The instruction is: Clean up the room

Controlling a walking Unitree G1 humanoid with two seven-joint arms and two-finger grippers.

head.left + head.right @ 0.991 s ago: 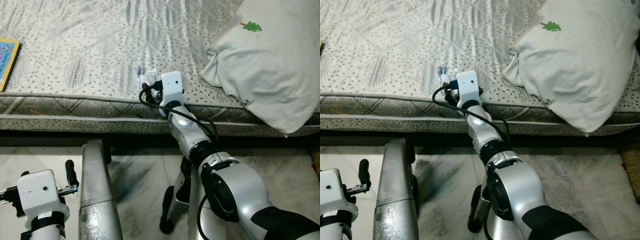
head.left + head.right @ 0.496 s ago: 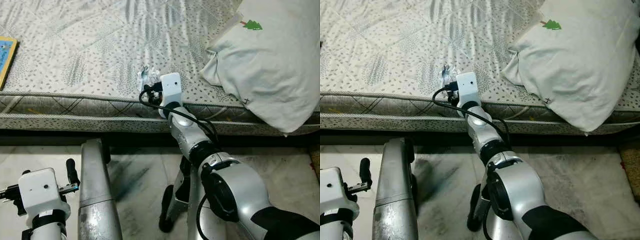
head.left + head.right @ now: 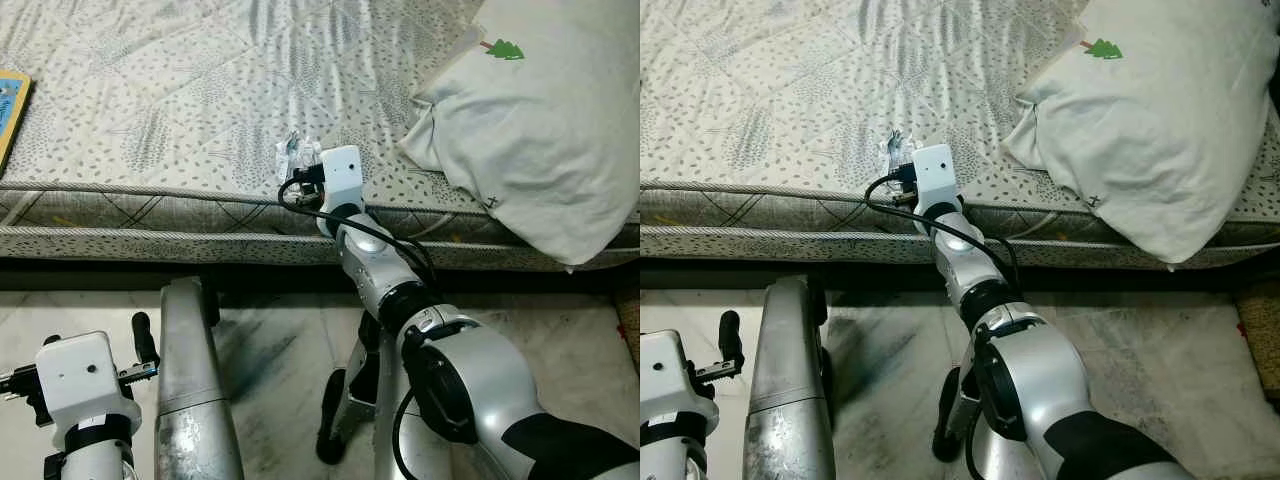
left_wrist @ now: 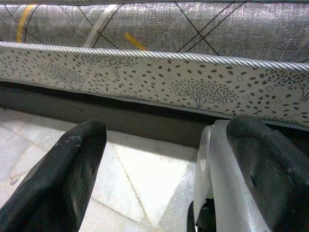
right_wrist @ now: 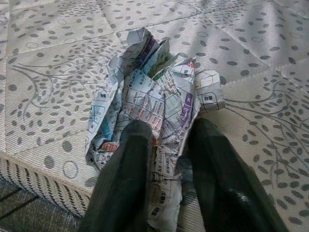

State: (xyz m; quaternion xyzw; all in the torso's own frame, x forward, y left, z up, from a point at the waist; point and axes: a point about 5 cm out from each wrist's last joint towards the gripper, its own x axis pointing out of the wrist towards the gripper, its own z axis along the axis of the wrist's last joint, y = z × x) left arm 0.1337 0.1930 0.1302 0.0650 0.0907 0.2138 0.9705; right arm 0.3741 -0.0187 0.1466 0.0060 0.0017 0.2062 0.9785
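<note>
A crumpled printed wrapper [image 5: 154, 104] lies on the bed [image 3: 180, 90] close to its near edge, beside the patterned mattress seam. In the right wrist view the right hand [image 5: 166, 159] has its two black fingers [image 5: 126, 169] set on either side of the lower part of the wrapper, with paper bunched between them. The fingers appear to be closed onto the paper, and the grip is judged taken or very nearly so. The wrapper rests on the sheet and has not been lifted.

From the head views the right arm reaches up from below and over the mattress edge, its white wrist block just beside the wrapper [image 3: 293, 152]. The left hand [image 3: 140, 345] hangs low over the tiled floor [image 3: 270, 340], facing the side of the mattress. In the left wrist view its fingers [image 4: 63, 179] stand well apart and hold nothing.

A large white pillow [image 3: 540, 120] with a small green tree mark lies on the bed to the robot's right, overhanging the edge. A book [image 3: 12, 105] with a yellow border lies at the far left of the bed.

Assessment: the clean-up is at an early stage. The wrapper has yet to be lifted and carried to disposal; no bin is seen. The book may also need attention.
</note>
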